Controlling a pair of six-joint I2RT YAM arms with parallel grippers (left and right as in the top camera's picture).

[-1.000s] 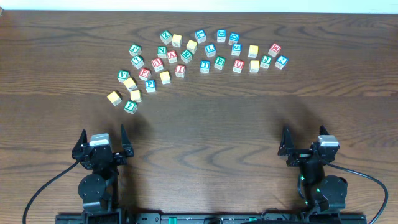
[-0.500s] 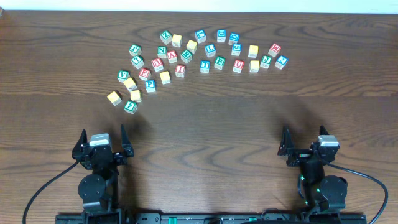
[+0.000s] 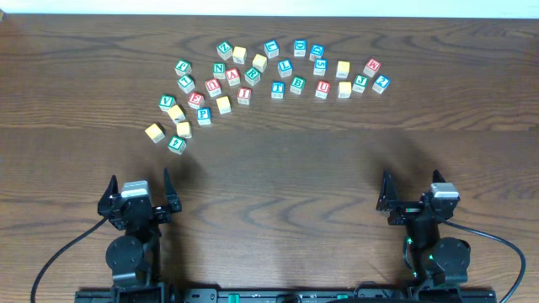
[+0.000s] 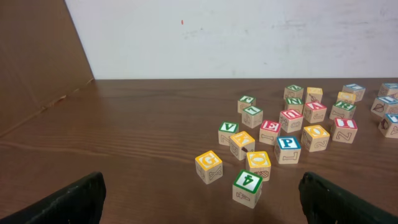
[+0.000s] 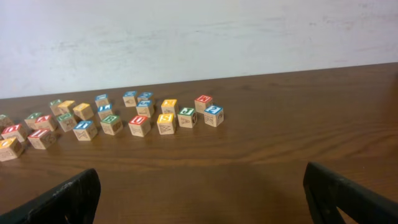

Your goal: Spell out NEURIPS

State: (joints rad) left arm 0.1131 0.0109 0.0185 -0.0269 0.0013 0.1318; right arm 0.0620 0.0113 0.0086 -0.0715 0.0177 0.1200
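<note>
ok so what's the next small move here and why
Probably reach the left tool forward toward the green N cube. Both tools are open and empty, nothing is lined up yet, and N, the first letter, lies on the left side, nearer that arm than the right tool.

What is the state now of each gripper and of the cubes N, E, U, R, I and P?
left gripper, open, empty
right gripper, open, empty
green N cube, loose, not held
red E cube, loose, not held
red U cube, loose, not held
green R cube, loose, not held
red I cube, loose, not held
blue P cube, loose, not held
</note>
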